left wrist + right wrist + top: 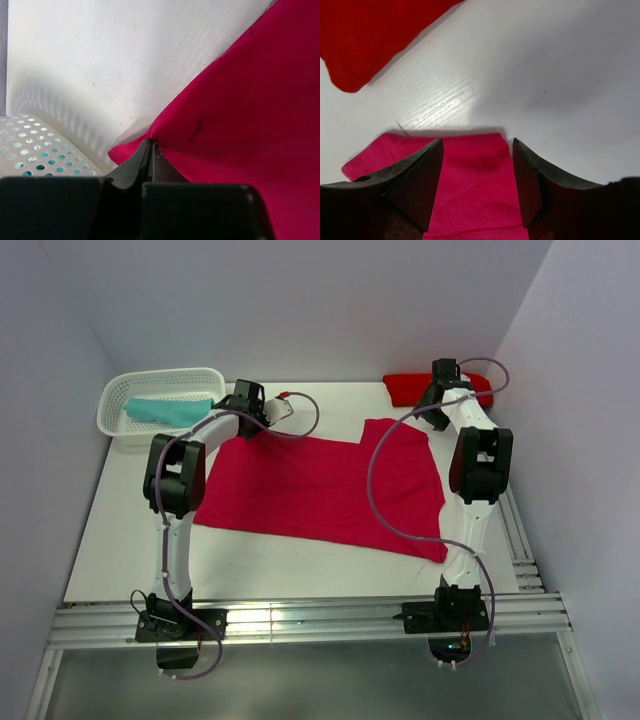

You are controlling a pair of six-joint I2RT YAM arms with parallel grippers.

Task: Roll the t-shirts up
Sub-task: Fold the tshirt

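A large raspberry-red t-shirt (320, 490) lies spread flat on the white table. My left gripper (240, 410) is at its far left corner, beside the basket. In the left wrist view its jaws (150, 145) are shut, pinching the shirt's edge (240, 125). My right gripper (435, 405) is open over the shirt's far right corner (470, 190), with the cloth between its fingers (477, 165). A scarlet bundle (410, 388) lies at the back right, also in the right wrist view (365, 35). A teal bundle (170, 410) lies in the basket.
A white lattice plastic basket (120, 425) stands at the back left, close to my left gripper (30, 145). Walls enclose the table on the left, back and right. A metal rail (300, 620) runs along the near edge.
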